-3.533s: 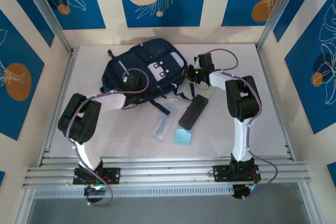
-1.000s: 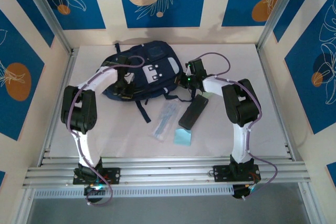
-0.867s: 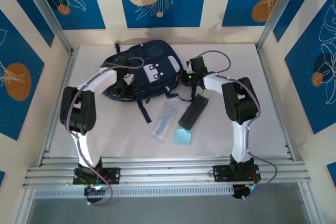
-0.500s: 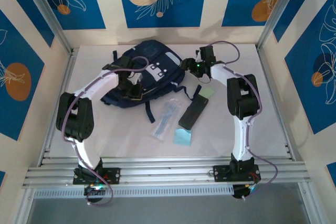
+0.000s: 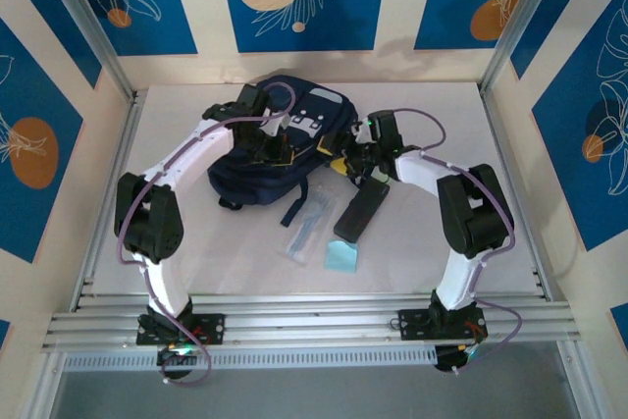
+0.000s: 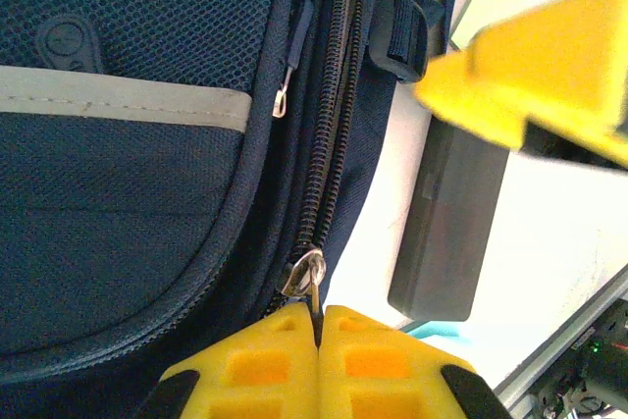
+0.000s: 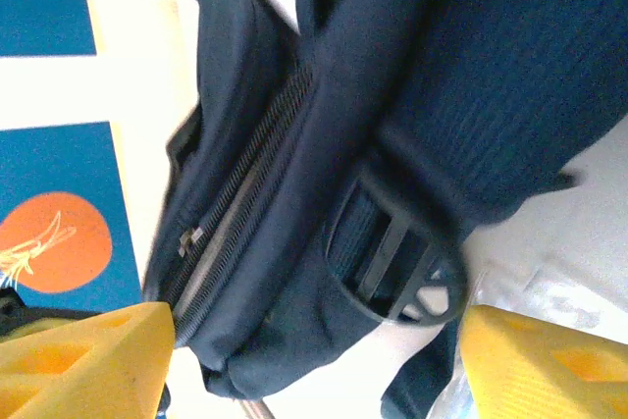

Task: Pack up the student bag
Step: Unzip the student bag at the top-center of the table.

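Lying toward the far middle of the white table [image 5: 196, 242], the student bag [image 5: 250, 176] is the biggest thing there: a rounded backpack of dark navy woven fabric, with a mesh-textured panel, a flat grey stripe [image 6: 118, 95] sewn across it, a light grey front patch and black webbing straps trailing off its near edge. A long coil zipper [image 6: 334, 134] runs along its side seam. Both arms reach over it, one from each side. The left jaws are closed tight, their blocky yellow fingertips [image 6: 285, 350] pinching the thin metal tab of the zipper pull [image 6: 306, 274]. The right jaws stand wide open at the bag's right flank, a yellow finger [image 7: 88, 360] on either side of a fold of fabric carrying a black plastic buckle [image 7: 392, 257], gripping nothing. Just beside the bag, to its near right, lies a slim rectangular black case [image 5: 360, 208], matte and hard-edged, its far end close to the right arm's wrist. Left of the case is a crinkled clear plastic packet [image 5: 309, 228] with a bag strap near its far end. A small light blue square pad [image 5: 340, 257] touches the case's near end.
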Controlling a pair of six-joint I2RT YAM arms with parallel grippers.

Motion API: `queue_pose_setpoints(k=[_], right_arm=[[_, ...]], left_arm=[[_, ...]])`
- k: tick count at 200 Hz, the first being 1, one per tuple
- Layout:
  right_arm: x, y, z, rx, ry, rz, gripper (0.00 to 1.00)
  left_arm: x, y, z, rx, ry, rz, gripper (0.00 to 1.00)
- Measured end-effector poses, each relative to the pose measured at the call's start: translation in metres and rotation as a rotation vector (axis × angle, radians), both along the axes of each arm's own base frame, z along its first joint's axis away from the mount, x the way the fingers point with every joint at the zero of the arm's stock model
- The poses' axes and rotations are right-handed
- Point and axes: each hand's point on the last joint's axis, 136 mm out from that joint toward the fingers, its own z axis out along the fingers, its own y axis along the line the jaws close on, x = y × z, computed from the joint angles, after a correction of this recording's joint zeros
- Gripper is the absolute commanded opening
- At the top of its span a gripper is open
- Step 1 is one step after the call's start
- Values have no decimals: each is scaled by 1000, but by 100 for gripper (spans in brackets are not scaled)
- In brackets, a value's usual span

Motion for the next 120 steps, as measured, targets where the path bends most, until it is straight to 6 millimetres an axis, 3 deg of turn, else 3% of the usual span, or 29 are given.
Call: queue_pose_setpoints(k=[26,38,50,63,90,120], right_arm=[[-1,29,-8,56,19,11,71],[3,38,-15,72,23,9,63],[8,44,-20,85,37,4,39],[14,51,-23,85,33,11,1],[18,55,-26,68,17,6,0],[16,52,-29,36,-21,45,0]], left_arm=[[-2,-4,-1,-4,2,-6,0],[-5,-5,-3,5,3,-13,0],[-6,-3,-8,23,4,-13,0],[-8,1,-18,48,12,-11,0],[-11,14,-33,111,21,5,0],[-12,38,-37,167,6,33,0]])
